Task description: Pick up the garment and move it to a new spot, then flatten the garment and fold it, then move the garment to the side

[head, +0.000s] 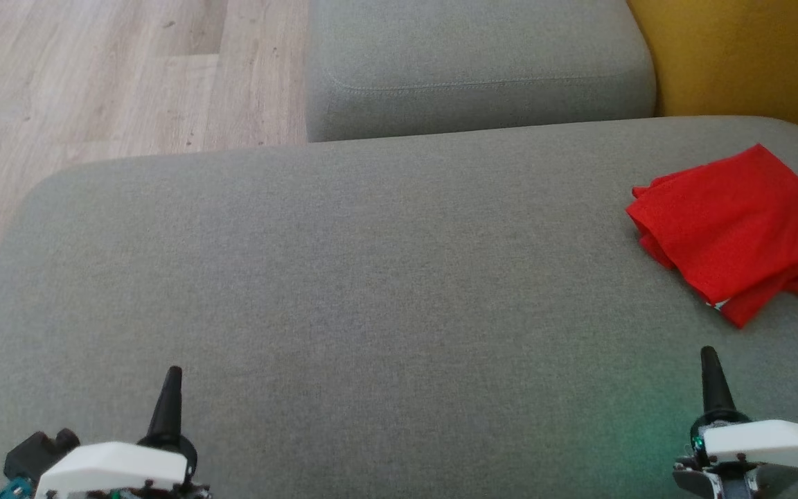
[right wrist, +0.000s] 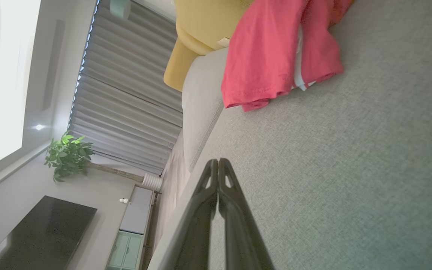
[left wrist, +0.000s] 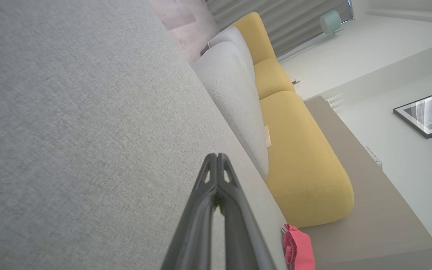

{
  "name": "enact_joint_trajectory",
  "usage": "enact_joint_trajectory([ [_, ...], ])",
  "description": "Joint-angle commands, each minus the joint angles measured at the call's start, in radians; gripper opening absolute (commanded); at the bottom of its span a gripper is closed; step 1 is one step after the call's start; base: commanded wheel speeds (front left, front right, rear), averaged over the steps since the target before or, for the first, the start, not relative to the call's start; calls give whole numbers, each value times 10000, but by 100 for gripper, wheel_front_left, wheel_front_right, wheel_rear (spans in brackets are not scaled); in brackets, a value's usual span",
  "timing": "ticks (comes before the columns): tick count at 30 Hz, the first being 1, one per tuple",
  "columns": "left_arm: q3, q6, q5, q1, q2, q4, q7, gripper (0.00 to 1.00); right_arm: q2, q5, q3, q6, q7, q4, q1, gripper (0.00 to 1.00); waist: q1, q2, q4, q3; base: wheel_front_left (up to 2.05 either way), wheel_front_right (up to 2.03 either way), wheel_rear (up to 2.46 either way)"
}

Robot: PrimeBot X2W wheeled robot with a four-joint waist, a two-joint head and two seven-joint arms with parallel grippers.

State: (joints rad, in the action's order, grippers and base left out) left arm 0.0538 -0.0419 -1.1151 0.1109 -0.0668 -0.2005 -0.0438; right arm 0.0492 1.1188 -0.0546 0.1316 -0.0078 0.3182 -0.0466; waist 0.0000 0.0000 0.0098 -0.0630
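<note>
The red garment (head: 738, 222) lay loosely folded at three o'clock on the grey sofa seat (head: 371, 277), judged light, soft and limp, best pinched at its near hemmed corner, while both pairs of jaws stood together, holding nothing.

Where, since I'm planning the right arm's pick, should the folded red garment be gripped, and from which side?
Take the red garment by its near corner, which points toward the right gripper. Stacked hems bunch there above the grey cushion, so the jaws, now shut, could probably open and come in low from the robot's side.
</note>
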Motion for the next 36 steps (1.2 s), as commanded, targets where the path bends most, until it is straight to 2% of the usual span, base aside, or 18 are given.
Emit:
enact_joint_trajectory([
  [1,-331,-112,-363,-689,-155,232,105,0,41,359,53,-6,78,-401,671,0,0,0,-5,29,0,0,0],
  [36,-1181,-798,-4690,-1988,-116,-354,1129,0,14,4372,-521,-9,1082,-696,1445,0,0,0,-87,588,0,0,0],
])
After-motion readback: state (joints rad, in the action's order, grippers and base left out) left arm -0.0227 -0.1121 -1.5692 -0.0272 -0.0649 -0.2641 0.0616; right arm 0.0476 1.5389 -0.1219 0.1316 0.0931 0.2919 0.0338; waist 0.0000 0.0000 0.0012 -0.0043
